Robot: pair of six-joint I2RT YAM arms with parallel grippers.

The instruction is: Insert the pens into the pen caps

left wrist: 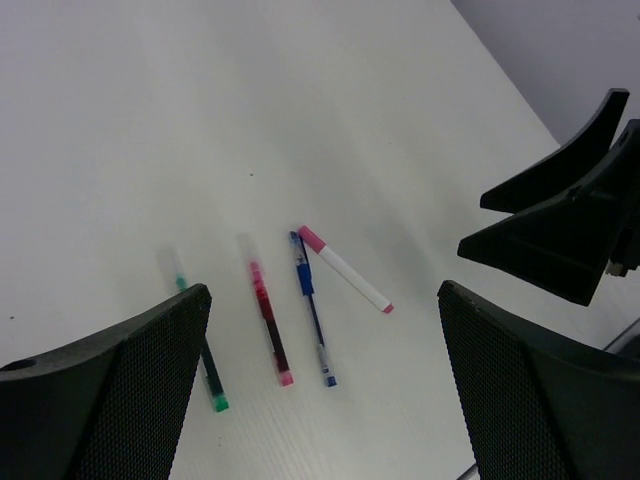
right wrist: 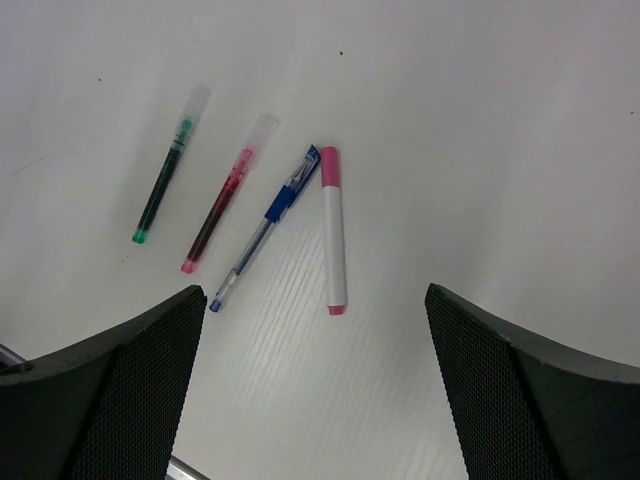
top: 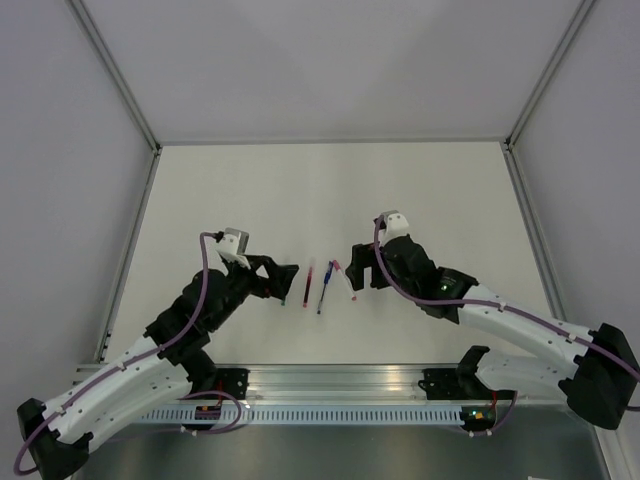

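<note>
Four slim pens [right wrist: 334,235] on tabletop [right wrist: 500,120]: green, red, blue, white with pink ends. Left hand [left wrist: 322,292], right hand [right wrist: 312,293] both released.

Top view: I look down on the worktop [top: 330,190] from behind the arms [top: 200,320]. Wrist views: close, tilted down between own fingers [left wrist: 120,390]. All share the four pens [right wrist: 334,230].

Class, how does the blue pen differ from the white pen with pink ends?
The white pen with pink ends has an opaque, thicker barrel; the blue clear-barrelled pen is slimmer. The white one looks slightly shorter than the blue. Both lie flat on the white table, one pair of ends nearly meeting.
</note>
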